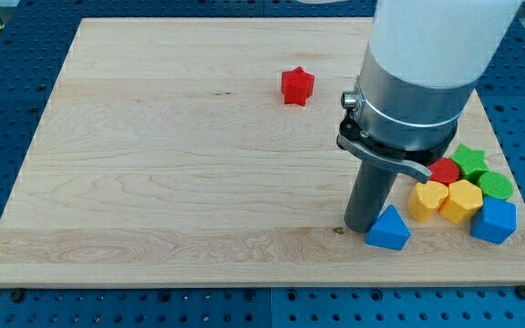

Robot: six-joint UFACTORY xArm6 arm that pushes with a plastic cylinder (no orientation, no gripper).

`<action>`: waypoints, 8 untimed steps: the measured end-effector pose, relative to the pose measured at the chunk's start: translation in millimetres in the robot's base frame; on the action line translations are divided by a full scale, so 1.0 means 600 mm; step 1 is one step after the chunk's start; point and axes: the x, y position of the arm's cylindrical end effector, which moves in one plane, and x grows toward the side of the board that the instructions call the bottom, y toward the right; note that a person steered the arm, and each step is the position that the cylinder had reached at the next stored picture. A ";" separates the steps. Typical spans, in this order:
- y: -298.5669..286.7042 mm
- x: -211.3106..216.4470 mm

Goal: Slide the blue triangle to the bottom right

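The blue triangle point(388, 229) lies near the wooden board's bottom right, close to the front edge. My tip point(360, 228) stands on the board just to the triangle's left, touching or nearly touching it. The arm's white and grey body hangs above the rod and hides part of the board behind it.
A cluster sits right of the triangle: a yellow heart point(427, 200), a yellow hexagon point(463, 200), a blue cube point(494, 220), a red block point(445, 170), a green star point(468, 158) and a green block point(496, 187). A red star point(296, 86) lies alone near the view's top.
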 end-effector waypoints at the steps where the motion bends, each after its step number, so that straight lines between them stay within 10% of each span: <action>1: 0.012 0.016; 8: 0.123 0.046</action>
